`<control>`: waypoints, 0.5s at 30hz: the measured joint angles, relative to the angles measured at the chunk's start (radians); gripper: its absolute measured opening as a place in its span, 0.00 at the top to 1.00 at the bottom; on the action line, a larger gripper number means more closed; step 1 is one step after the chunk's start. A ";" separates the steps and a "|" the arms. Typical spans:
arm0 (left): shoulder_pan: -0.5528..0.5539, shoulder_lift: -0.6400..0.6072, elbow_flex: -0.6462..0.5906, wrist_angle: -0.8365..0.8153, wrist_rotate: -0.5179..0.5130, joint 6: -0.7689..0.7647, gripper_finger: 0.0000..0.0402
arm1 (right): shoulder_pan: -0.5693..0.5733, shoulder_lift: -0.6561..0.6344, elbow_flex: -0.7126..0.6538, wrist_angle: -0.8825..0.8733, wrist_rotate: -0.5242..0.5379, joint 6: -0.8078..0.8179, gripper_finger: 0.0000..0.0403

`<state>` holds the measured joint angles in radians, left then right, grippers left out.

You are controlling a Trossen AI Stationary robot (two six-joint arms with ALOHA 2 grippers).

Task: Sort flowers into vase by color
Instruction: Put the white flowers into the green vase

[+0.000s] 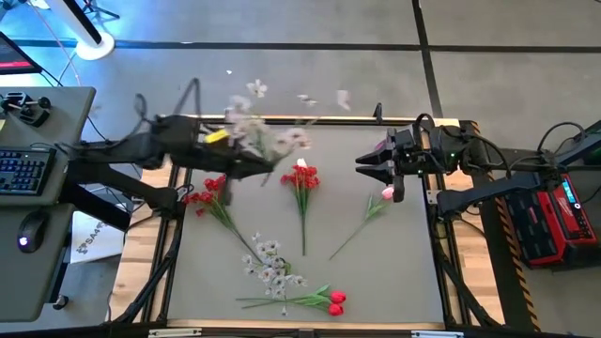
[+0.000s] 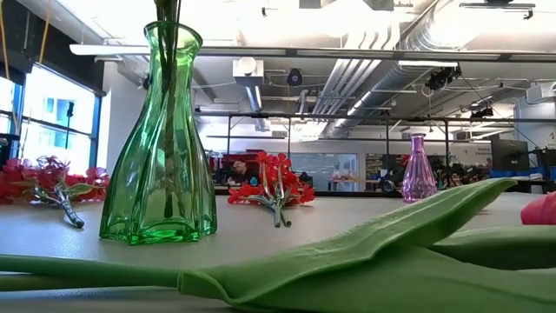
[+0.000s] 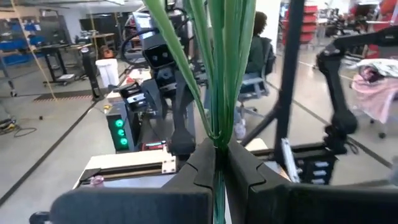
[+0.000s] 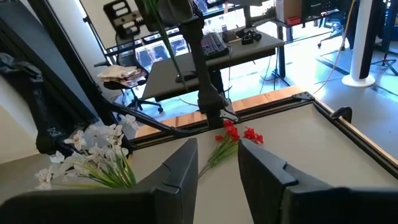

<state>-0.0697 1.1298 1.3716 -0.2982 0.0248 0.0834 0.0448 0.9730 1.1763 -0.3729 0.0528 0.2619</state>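
My left gripper (image 1: 266, 165) reaches in from the table's left and is shut on a spray of white flowers (image 1: 274, 137); its blossoms rise blurred toward the high camera. In the left wrist view the gripper (image 3: 217, 163) is closed around green stems. The low view shows thin stems standing inside a green glass vase (image 2: 161, 139). My right gripper (image 1: 361, 165) hovers open at the table's right, beside a pink tulip (image 1: 386, 193) lying flat, and its wrist view (image 4: 217, 158) shows nothing between the fingers. My left gripper pinches a bundle of thin green stems (image 3: 217, 134) between its two fingers, coming level from the table's left, across the stems. The stems stand upright and rise above the fingers, with long leaves (image 3: 177, 56) spreading upward. Lower stem parts (image 2: 168, 113) show inside the green vase.
Lying flat on the table are two red blossom clusters (image 1: 208, 188) (image 1: 302, 176), another white spray (image 1: 272, 263) and red tulips (image 1: 333, 300) at the near edge. A small purple vase (image 2: 418, 169) stands farther back on the right. A keyboard (image 1: 23, 171) sits off the table's left.
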 joint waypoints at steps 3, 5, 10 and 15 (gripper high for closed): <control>-0.045 -0.081 -0.002 -0.076 0.008 0.002 1.00 | 0.000 0.000 0.000 0.000 0.000 0.000 0.74; -0.086 -0.139 -0.035 -0.077 0.015 0.022 1.00 | 0.000 0.000 0.000 0.000 0.000 0.000 0.74; -0.175 -0.289 -0.209 0.059 -0.004 -0.048 1.00 | 0.000 0.000 0.000 -0.001 0.000 0.000 0.74; -0.264 -0.392 -0.408 0.253 -0.001 -0.077 1.00 | 0.000 0.000 0.000 -0.001 0.000 0.000 0.74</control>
<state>-0.3340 0.7374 0.9633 -0.0454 0.0235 0.0064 0.0448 0.9733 1.1767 -0.3740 0.0528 0.2615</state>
